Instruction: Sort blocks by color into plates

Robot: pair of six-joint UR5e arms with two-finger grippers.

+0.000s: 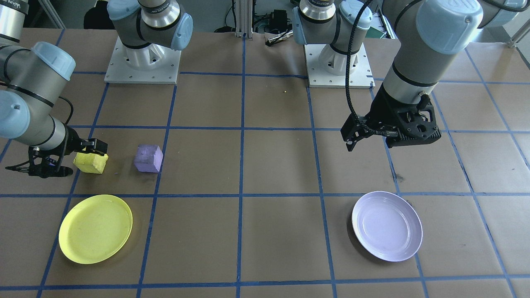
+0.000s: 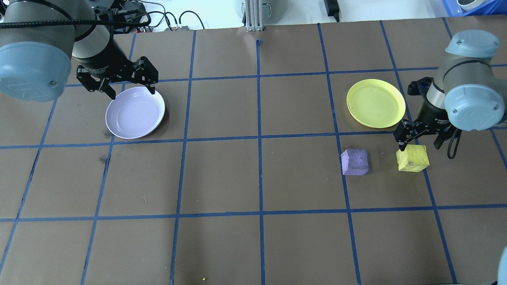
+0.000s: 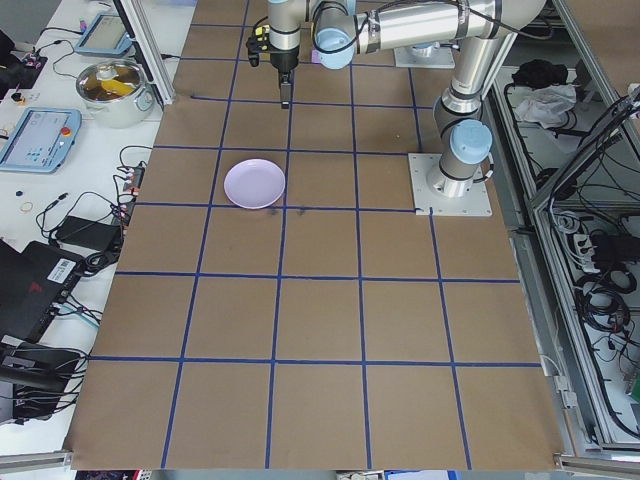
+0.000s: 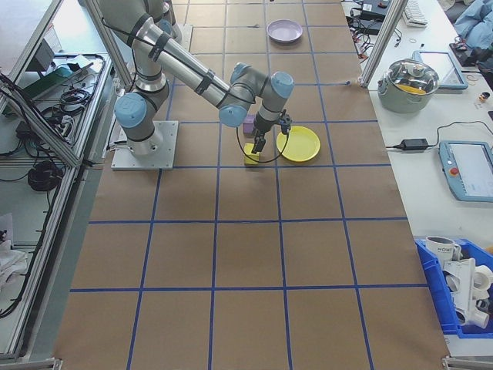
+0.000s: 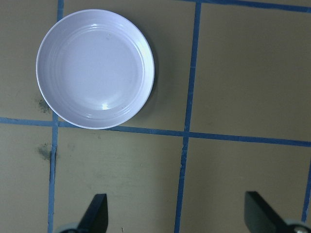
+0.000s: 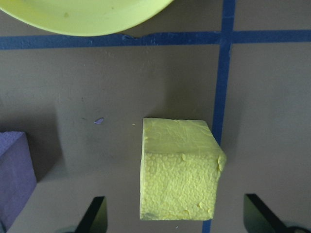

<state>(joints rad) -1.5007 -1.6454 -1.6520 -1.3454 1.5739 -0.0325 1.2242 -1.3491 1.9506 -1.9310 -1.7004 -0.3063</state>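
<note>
In my right wrist view, the yellow plate (image 6: 87, 14) is cut off by the top edge, and the purple block (image 6: 14, 179) is cut by the left edge. Both wrist views show only the tips of the jaws. From the left end, the blocks are out of the picture. From the right end, they look too small to make out well.

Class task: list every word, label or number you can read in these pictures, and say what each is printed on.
No text reads clearly.
Metal ring on an arm's base joint: lettering, too blurred to read.
White cup: dark print, too small to read.
</note>
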